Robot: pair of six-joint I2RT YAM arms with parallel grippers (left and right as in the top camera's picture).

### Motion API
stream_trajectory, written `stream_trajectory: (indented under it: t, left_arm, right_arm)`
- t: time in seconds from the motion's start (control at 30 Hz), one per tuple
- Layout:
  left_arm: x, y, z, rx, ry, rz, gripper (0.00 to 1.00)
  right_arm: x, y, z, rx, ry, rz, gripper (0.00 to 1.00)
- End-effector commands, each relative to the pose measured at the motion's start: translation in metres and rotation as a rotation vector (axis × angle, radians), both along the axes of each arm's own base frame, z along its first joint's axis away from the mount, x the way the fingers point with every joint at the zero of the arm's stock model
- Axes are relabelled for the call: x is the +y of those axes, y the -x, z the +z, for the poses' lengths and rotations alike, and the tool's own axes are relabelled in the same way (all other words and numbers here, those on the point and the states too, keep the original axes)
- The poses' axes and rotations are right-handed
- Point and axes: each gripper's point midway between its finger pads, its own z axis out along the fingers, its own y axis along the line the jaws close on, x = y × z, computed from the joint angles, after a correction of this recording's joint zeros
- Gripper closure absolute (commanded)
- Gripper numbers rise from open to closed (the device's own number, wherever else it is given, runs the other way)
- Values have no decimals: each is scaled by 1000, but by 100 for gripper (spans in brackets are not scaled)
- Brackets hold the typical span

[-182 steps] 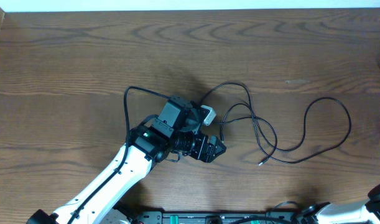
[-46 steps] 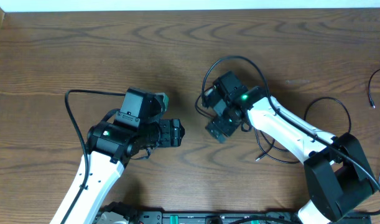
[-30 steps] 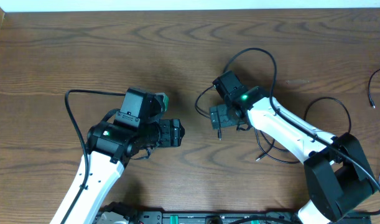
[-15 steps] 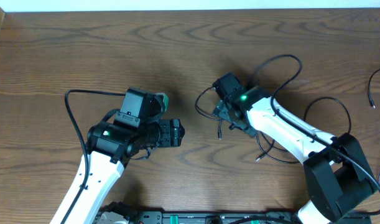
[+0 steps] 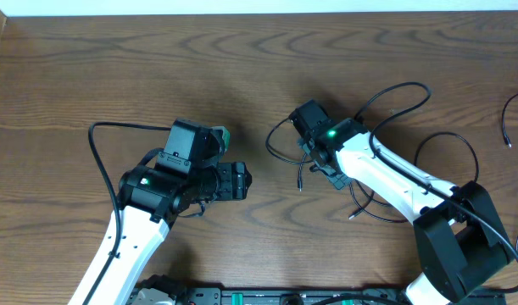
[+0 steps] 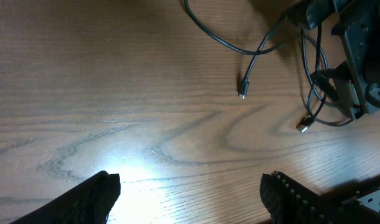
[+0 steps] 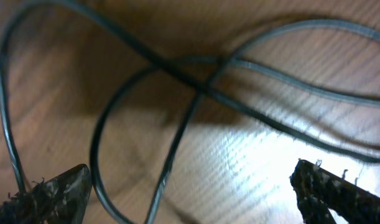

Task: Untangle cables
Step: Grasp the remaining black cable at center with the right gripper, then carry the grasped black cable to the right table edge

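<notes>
Right of table (image 5: 114,68) centre, toward 3 o'clock, the black cables (image 7: 199,87) lie crossed and looped, one plug (image 6: 242,94) lying free at their 9 o'clock edge. Right gripper (image 7: 193,199) hovers over the crossing, jaws wide apart, clamping nothing. Left gripper (image 6: 190,199), farther toward 9 o'clock, holds its jaws apart above the table.
</notes>
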Motion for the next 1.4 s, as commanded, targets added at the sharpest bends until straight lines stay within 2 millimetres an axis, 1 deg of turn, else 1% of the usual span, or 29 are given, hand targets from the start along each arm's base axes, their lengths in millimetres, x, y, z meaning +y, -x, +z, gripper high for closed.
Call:
stream_trajectory:
  t: [0.0, 0.17, 0.33, 0.47, 0.63, 0.7, 0.73, 0.77, 0.83, 0.9, 1.0, 1.07, 1.1, 1.13, 1.2, 1.3, 1.37]
  left_arm:
    - [1, -3, 7, -23, 1, 4, 22]
    - [1, -3, 7, -23, 1, 4, 22]
    - [2, -1, 6, -15, -2, 4, 22]
    - [2, -1, 6, -12, -3, 4, 22]
    - [2, -1, 6, -14, -4, 1, 22]
    - [2, -1, 6, -14, -4, 1, 22]
    - [2, -1, 6, -14, -4, 1, 22]
    - [2, -1, 6, -14, -4, 1, 22]
    - [2, -1, 6, -14, -4, 1, 22]
    - [2, -1, 6, -14, -4, 1, 22]
    - [2, -1, 6, -14, -4, 1, 22]
    - [2, -1, 6, -15, -4, 1, 22]
    - [2, -1, 6, -15, -4, 1, 22]
    - [2, -1, 6, -15, -4, 1, 22]
    - [2, -1, 6, -15, -4, 1, 22]
    - [2, -1, 6, -15, -4, 1, 22]
    - [2, -1, 6, -14, -4, 1, 22]
  right_arm:
    - [-14, -7, 3, -51, 91, -3, 1]
    - [-15, -7, -4, -42, 103, -3, 1]
    - [-16, -7, -26, -3, 130, 0, 1]
    - [-16, -7, -46, 41, 173, 80, 1]
    - [-14, -10, -60, 70, 215, 215, 1]
    - [-13, -12, -60, 72, 223, 250, 19]
    - [-13, -13, -60, 70, 225, 263, 33]
    - [-12, -15, -59, 66, 226, 278, 52]
    - [-12, -20, -56, 55, 230, 317, 99]
    - [-12, -26, -50, 48, 232, 353, 99]
    - [-13, -37, -29, 23, 240, 438, 99]
    - [-15, -48, -4, -16, 244, 480, 99]
    - [-15, -55, 12, -49, 247, 522, 99]
    - [-13, -64, 31, -89, 249, 573, 99]
    - [-12, -81, 77, -191, 254, 658, 99]
    - [-17, -107, 157, -387, 253, 705, 99]
    - [-27, -119, 209, -509, 241, 690, 99]
